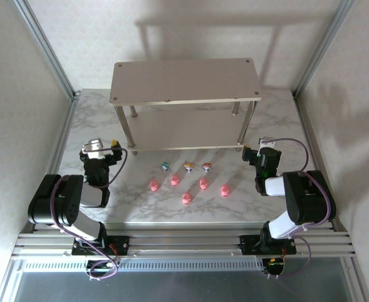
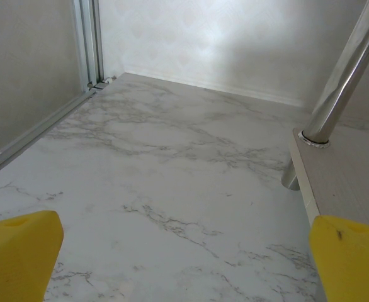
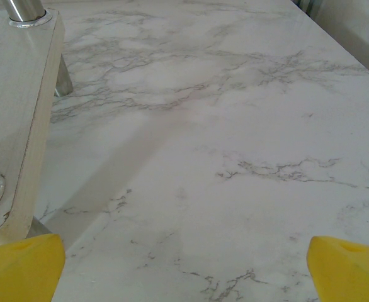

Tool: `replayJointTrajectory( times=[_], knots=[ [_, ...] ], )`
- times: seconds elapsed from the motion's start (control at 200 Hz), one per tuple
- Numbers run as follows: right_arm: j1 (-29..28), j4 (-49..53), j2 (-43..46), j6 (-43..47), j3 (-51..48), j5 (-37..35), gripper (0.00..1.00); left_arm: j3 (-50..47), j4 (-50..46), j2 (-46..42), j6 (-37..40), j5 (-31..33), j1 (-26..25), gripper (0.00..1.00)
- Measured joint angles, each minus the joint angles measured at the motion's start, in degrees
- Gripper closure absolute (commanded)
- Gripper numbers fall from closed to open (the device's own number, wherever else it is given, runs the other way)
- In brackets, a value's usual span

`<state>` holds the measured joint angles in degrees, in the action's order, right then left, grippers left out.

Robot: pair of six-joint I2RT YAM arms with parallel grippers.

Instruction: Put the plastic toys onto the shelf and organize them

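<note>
1. You start with nothing held. Your left gripper (image 2: 183, 261) and right gripper (image 3: 184, 264) both have their jaws spread wide and empty, and each sits beside one end of the shelf (image 1: 184, 82).
2. All eight toys lie on the table (image 1: 128, 204) in front of the shelf, between the arms. Three small figures (image 1: 188, 167) form a row nearest the shelf, with five pink pigs (image 1: 203, 183) on your side of them.
3. The toys are tiny and sit close together. Wide jaws coming down on one could nudge a neighbour or send it skidding.
4. Rounded plastic will likely squirt out if you close off-centre, so line up over the middle of each toy.
5. The gap under the top board looks tight. A wrist reaching for the lower board could catch the board's edge or a metal leg (image 2: 345, 75) and shove the whole shelf.
6. Both arms heading for the middle cluster at once risk a collision.
7. A toy released tilted may topple, and a later placement could knock it off.
</note>
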<state>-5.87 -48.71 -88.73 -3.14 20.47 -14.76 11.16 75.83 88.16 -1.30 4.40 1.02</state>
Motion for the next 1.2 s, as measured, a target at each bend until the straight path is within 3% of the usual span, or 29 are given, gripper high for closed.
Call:
replayJointTrajectory(
  times=[0.556, 0.616, 0.696, 0.731, 0.916, 1.096, 1.201],
  knots=[
    [0.0, 0.0, 0.0, 0.0, 0.0, 0.0, 0.01, 0.0, 0.0, 0.0, 0.0, -0.4, 0.2, 0.00],
    [0.0, 0.0, 0.0, 0.0, 0.0, 0.0, 0.03, 0.1, -0.1, 0.0, -0.2, -0.8, 0.6, 0.11],
    [0.0, 0.0, 0.0, -0.1, 0.0, 0.0, 0.28, 0.3, -0.4, 0.0, -0.4, -1.2, 1.1, 0.29],
    [0.0, 0.0, 0.0, 0.2, 0.0, 0.2, 0.32, 0.4, -0.6, 0.0, -0.5, -1.5, 1.2, 0.34],
    [0.1, 0.1, 0.5, 0.0, 0.0, -0.2, 0.28, 2.3, -5.1, -0.9, -0.9, -1.8, 1.3, 0.52],
    [0.1, -1.6, 2.7, 0.0, -1.0, -0.6, 0.24, 7.7, -18.6, -11.6, -1.1, 1.4, -1.2, 0.52],
    [0.1, 7.0, 6.7, 0.0, 1.5, -1.4, 0.29, 9.6, -25.9, -19.7, -2.6, 4.2, -5.4, 0.53]
  ],
)
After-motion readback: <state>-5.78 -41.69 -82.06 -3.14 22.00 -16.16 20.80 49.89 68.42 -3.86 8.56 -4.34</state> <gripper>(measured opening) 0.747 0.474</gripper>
